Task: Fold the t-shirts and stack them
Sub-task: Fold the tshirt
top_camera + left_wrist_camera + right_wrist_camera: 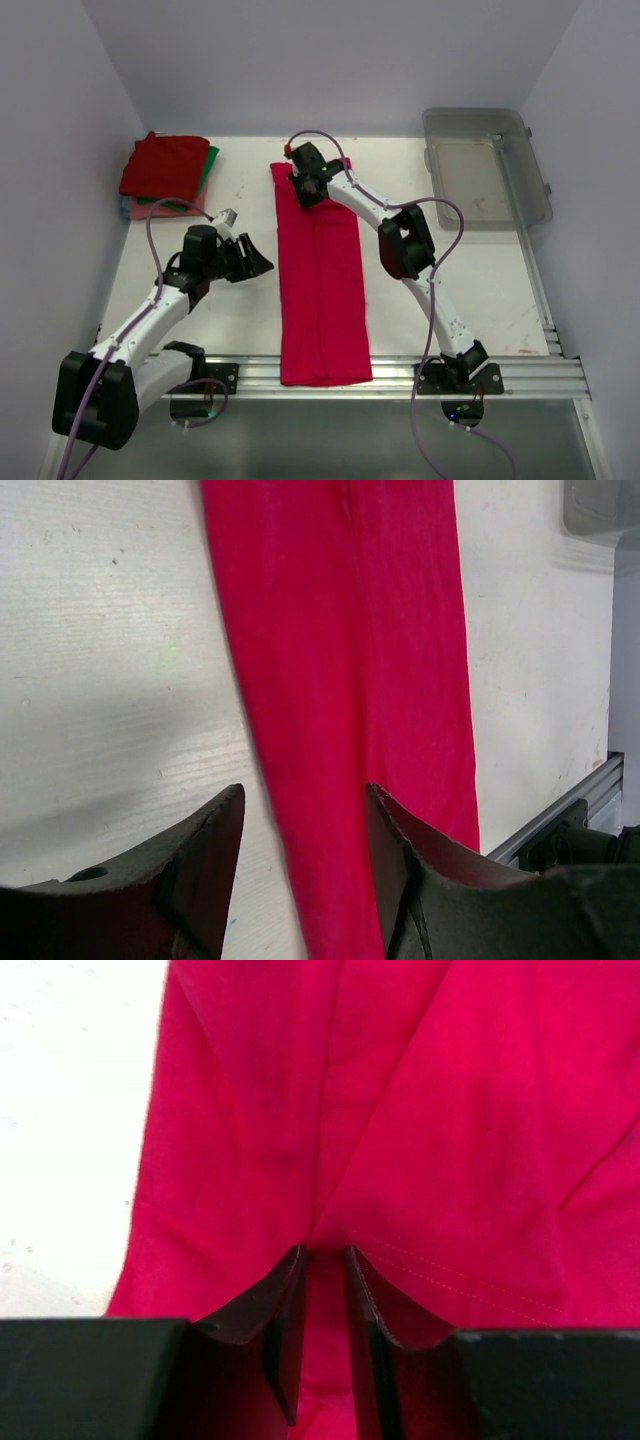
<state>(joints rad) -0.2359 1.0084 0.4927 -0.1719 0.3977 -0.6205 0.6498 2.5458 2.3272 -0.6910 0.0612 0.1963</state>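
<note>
The right gripper (325, 1252) pinches a ridge of the crimson-pink t-shirt (322, 290) at its 12 o'clock end; the left gripper (258, 258) hovers spread at 9 o'clock.

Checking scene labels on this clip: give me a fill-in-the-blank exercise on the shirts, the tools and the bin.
The right tool pinches the pink shirt at its ___ end.
The left tool hangs open, holding ___.
The top shirt of the stack is dark ___.
The bin stands in the far ___ corner.
Missing words: far; nothing; red; right.
</note>
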